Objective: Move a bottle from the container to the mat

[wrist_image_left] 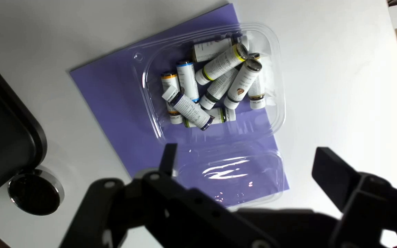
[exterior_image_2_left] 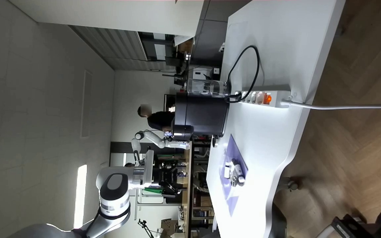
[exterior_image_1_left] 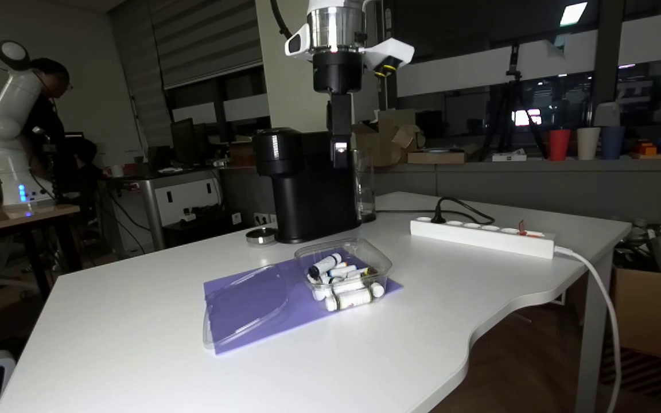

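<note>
Robotiq gripper [wrist_image_left: 246, 148], foremost in the wrist view, was found released: its two black fingers [wrist_image_left: 168, 160] stood wide apart, raised above the table [exterior_image_1_left: 147, 287]. Below lay the purple mat [wrist_image_left: 115, 113], partly covered by a clear plastic lid [wrist_image_left: 226, 174]. Just beside the lid, a clear plastic container [wrist_image_left: 272, 86] rested on the mat, overhanging one edge. Small white-labelled bottles [wrist_image_left: 242, 86] lay jumbled inside it. Near the mat stood a black coffee machine [exterior_image_1_left: 313, 195]; a white power strip [exterior_image_1_left: 479, 237] lay farther off.
</note>
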